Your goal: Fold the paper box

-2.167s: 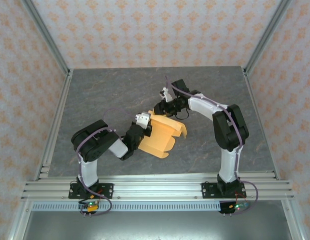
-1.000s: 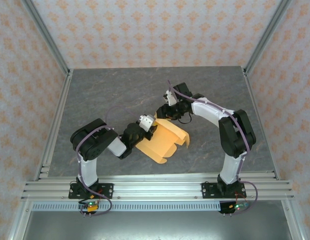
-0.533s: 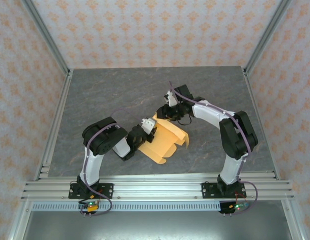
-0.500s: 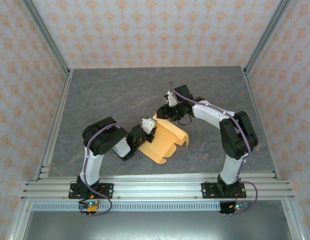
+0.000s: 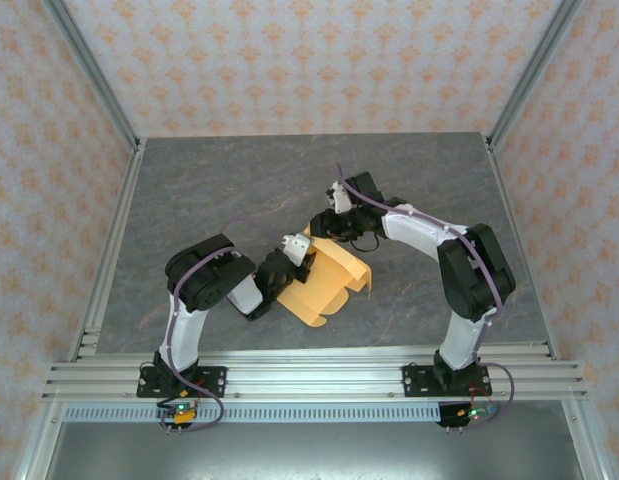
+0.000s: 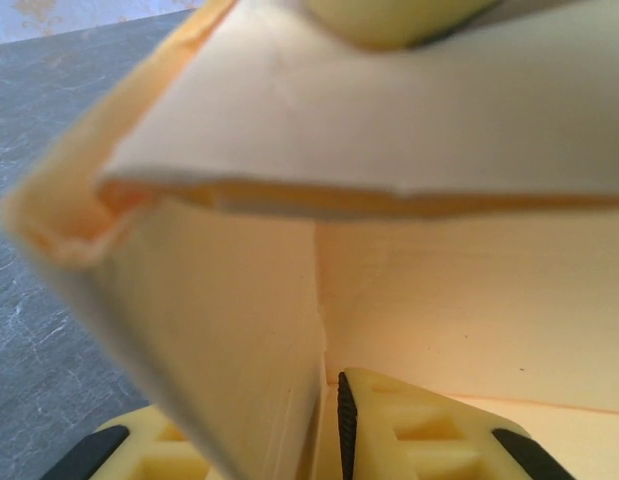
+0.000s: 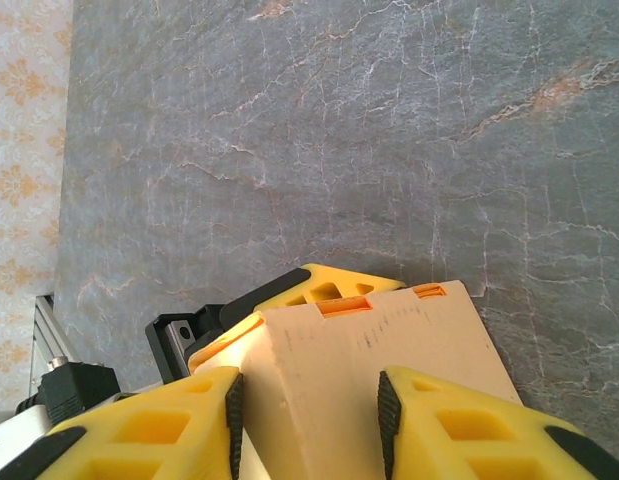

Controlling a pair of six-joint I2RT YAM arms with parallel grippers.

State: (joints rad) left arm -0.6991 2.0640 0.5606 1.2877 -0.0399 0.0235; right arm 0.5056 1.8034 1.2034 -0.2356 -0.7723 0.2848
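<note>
The paper box (image 5: 329, 283) is a light orange-tan, half-folded sheet lying tilted in the middle of the table. My left gripper (image 5: 297, 254) is at its near-left edge. In the left wrist view a raised wall of the box (image 6: 229, 330) stands between the fingers (image 6: 429, 425), and the gripper (image 6: 324, 400) is closing on it. My right gripper (image 5: 327, 224) is at the box's far corner. Its jaws are open in the right wrist view (image 7: 309, 395), and they straddle a folded panel (image 7: 389, 345) that is wider than the gap. The left gripper's yellow finger (image 7: 329, 288) shows past that panel's edge.
The grey marbled tabletop (image 5: 209, 200) lies bare around the box. Metal frame posts and patterned walls close off the left, right and back. An aluminium rail (image 5: 289, 375) that carries both arm bases runs along the near edge.
The left arm's elbow has swung right and risen. The box has shifted slightly left, and its right flaps have drawn in. The right gripper has stayed at the far corner.
</note>
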